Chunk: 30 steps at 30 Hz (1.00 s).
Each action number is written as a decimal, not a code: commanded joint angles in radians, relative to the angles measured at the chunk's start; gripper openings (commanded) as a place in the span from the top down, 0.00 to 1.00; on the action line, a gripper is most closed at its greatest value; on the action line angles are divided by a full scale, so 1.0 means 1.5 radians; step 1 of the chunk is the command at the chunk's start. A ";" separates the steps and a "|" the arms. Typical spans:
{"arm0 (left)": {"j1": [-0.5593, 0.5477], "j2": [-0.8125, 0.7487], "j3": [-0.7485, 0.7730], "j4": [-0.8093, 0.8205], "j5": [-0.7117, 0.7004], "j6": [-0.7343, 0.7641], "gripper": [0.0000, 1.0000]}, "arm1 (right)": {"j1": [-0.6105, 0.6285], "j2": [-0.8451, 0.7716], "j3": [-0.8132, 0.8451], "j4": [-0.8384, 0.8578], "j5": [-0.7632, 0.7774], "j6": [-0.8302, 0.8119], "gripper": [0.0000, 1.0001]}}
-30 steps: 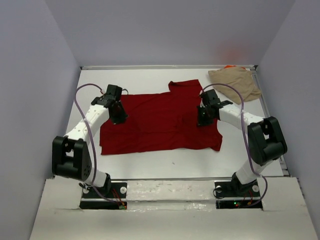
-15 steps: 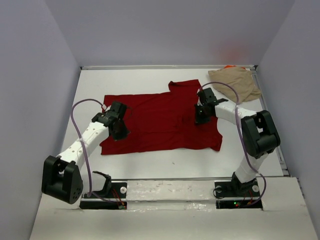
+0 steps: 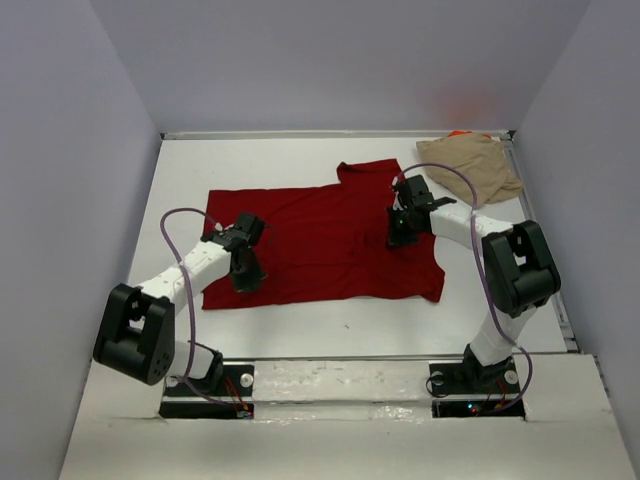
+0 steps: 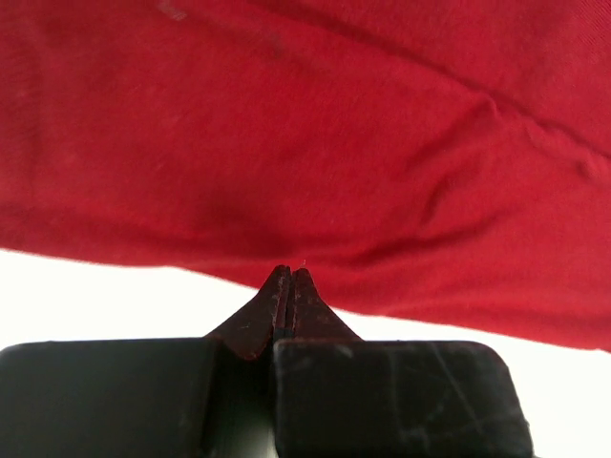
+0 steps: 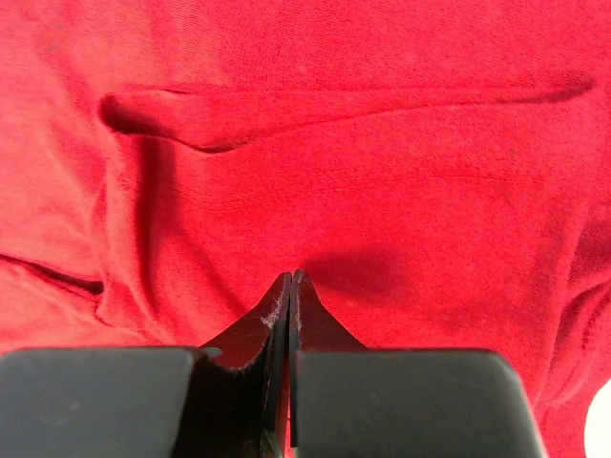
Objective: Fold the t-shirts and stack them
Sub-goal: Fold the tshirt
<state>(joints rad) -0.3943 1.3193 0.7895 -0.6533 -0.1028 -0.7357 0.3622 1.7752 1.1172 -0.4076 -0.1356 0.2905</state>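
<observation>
Red t-shirt [image 3: 330,235] smoothed: we pulled left tool [image 3: 247,283] back, hem just ahead; it and right tool [image 3: 396,238] stay together, empty.

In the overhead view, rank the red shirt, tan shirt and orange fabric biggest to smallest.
1. red shirt, spread out on the table
2. tan shirt, bunched in the far right corner
3. orange fabric, only a sliver showing past the tan shirt

One dark red t-shirt [image 3: 320,240], one tan t-shirt [image 3: 470,165], one orange sliver [image 3: 458,133], two arms [image 3: 185,268] [image 3: 462,224].
</observation>
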 commanded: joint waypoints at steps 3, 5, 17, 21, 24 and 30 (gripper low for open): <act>-0.008 0.086 0.020 0.076 0.009 -0.018 1.00 | 0.005 -0.033 -0.006 0.040 -0.020 -0.012 1.00; -0.008 0.103 0.032 0.081 0.016 -0.016 1.00 | 0.005 -0.030 -0.007 0.039 -0.022 -0.012 1.00; -0.014 0.127 -0.044 0.139 0.137 -0.021 1.00 | 0.018 -0.022 -0.053 0.026 -0.030 0.020 1.00; -0.014 0.087 -0.065 0.123 0.148 -0.029 1.00 | 0.033 -0.032 -0.072 0.020 -0.027 0.033 1.00; -0.014 0.062 -0.075 0.112 0.142 -0.033 1.00 | 0.045 -0.042 -0.091 0.018 -0.026 0.042 1.00; -0.014 -0.009 -0.127 0.081 0.168 -0.054 1.00 | 0.071 -0.090 -0.127 -0.001 -0.008 0.070 1.00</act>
<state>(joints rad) -0.4068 1.3590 0.6567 -0.4320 0.1005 -0.7971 0.4309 1.6978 0.9710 -0.3592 -0.1635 0.3584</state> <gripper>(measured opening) 0.014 0.009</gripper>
